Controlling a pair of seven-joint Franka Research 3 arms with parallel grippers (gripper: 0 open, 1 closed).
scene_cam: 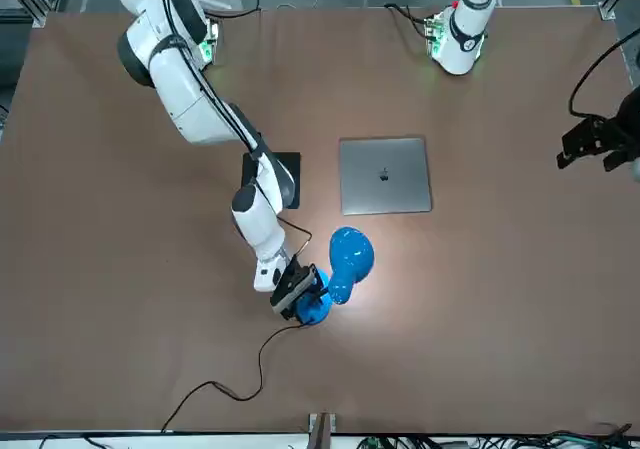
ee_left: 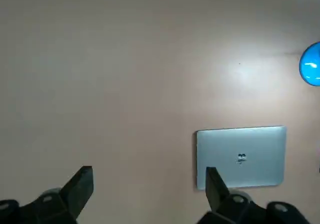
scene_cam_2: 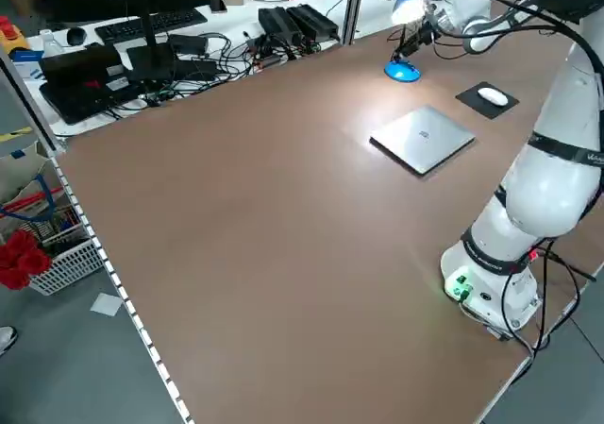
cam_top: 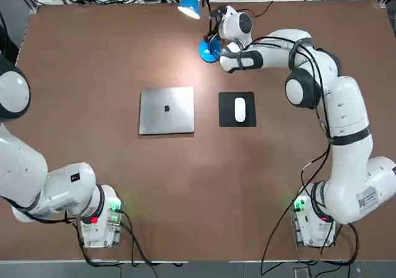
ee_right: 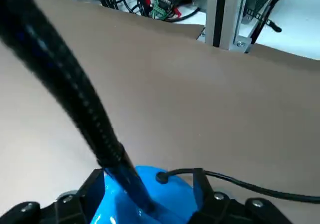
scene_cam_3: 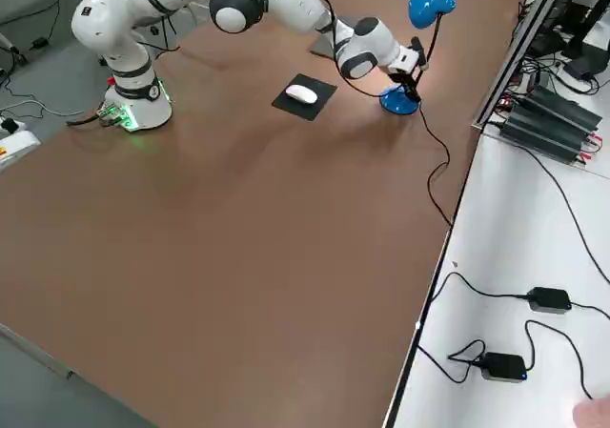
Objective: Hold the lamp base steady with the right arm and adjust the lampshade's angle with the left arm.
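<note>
Right hand [ee_right: 148, 171] open at lamp base [cam_top: 208, 53], left hand [ee_left: 150, 169] above table [cam_top: 185, 197].

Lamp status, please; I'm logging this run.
Right tool open around neck's foot. Left tool open, away from lamp. Shade lit. Cord beside right tool.

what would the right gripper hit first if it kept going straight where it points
Probably the lamp's blue base: in its wrist view the right gripper has its fingers apart on either side of it, though the remaining gap is unclear.
</note>
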